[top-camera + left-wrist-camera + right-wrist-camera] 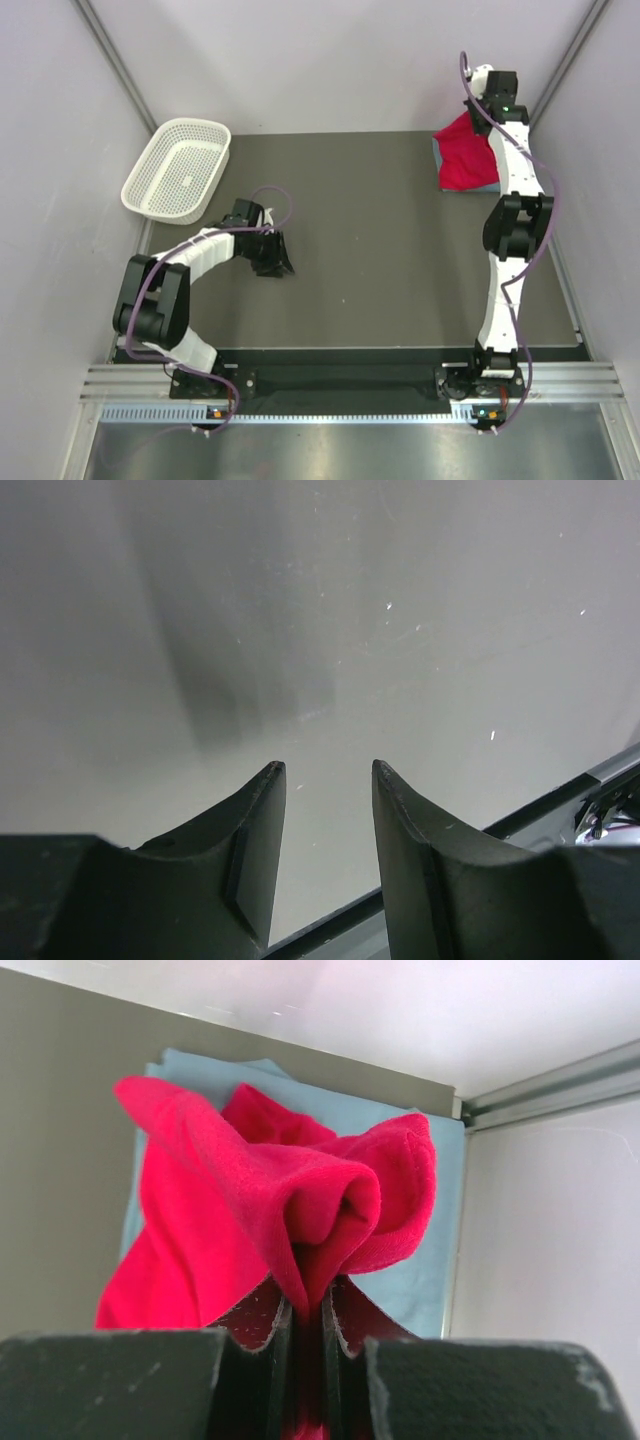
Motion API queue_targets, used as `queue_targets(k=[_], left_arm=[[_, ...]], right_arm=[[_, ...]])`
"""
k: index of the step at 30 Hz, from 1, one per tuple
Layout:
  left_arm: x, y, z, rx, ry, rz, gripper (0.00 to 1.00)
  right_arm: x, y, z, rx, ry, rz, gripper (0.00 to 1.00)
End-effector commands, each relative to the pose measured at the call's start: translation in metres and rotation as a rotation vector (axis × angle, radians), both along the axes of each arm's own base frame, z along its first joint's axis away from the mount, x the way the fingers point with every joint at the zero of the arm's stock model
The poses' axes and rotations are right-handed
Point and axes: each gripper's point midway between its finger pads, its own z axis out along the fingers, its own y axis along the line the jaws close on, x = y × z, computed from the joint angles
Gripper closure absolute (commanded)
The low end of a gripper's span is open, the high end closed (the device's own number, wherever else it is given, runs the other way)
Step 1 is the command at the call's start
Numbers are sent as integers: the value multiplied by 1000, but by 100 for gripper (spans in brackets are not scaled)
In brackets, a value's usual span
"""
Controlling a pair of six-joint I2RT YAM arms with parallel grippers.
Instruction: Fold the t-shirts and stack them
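One red shirt (pixel 230 1200) between right jaws, atop blue-grey shirt (pixel 425 1295)

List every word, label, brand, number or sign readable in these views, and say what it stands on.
None can be read. No print, label or number shows on the red shirt, the blue-grey shirt, the white basket or the table; the arms show no legible marking either.

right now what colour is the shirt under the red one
The lower t-shirt is dusty blue-grey, clearest in the right wrist view.
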Motion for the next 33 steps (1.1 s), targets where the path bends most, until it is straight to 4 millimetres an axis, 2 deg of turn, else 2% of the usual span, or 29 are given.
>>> queue_targets(k=[1,12,15,21,27,33], left_arm=[[15,-5,8,-22,-26,5,55],[17,0,-4,24,21,8,55],[20,0,-4,29,30,10,56],[27,-1,-8,37,47,19,56],[30,-4,-13,36,74,33,56],[32,-6,-18,34,98,39,56]], right_arm=[[21,-11,31,10,-134,-7,100],[48,-37,6,6,-198,-34,100],[53,-45,-10,2,-190,-50,100],[54,-62,-30,-32,-186,-107,100],[54,-86,-42,-46,-180,-160,100],[53,-98,-62,-48,-156,-171,100]])
